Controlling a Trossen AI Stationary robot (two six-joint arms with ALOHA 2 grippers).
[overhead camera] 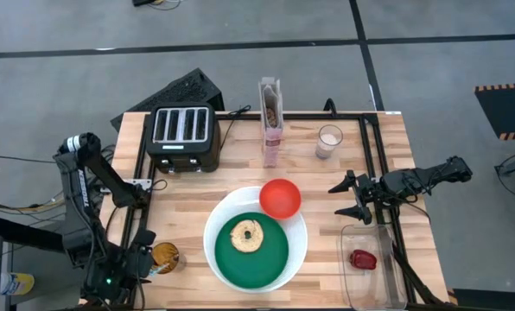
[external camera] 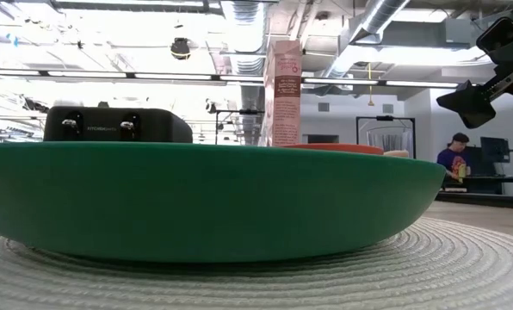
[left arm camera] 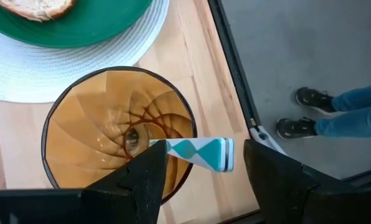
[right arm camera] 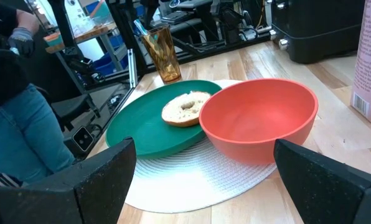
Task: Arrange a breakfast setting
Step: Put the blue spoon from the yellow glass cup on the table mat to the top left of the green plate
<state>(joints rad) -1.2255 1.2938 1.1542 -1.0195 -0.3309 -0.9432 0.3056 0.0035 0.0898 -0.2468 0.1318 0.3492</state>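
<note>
A green plate [overhead camera: 262,259] lies on a white round woven mat [overhead camera: 296,226], with a toasted bagel [overhead camera: 245,236] on it. A red bowl [overhead camera: 280,198] sits at the plate's far right rim. The pink cereal box [overhead camera: 271,121] stands upright at the far edge. An amber glass [left arm camera: 111,124] near the front left corner holds a spoon, whose teal-and-white handle [left arm camera: 201,153] sticks out over the rim. My left gripper [left arm camera: 205,163] is open above the glass, one finger on either side of the handle. My right gripper [overhead camera: 348,197] waits open to the right of the bowl.
A black toaster [overhead camera: 183,134] and a glass of milk [overhead camera: 329,141] stand at the back. A clear tub [overhead camera: 374,285] at the front right holds a small dark red item [overhead camera: 363,258]. A person's legs [left arm camera: 341,112] stand on the floor beside the table's front edge.
</note>
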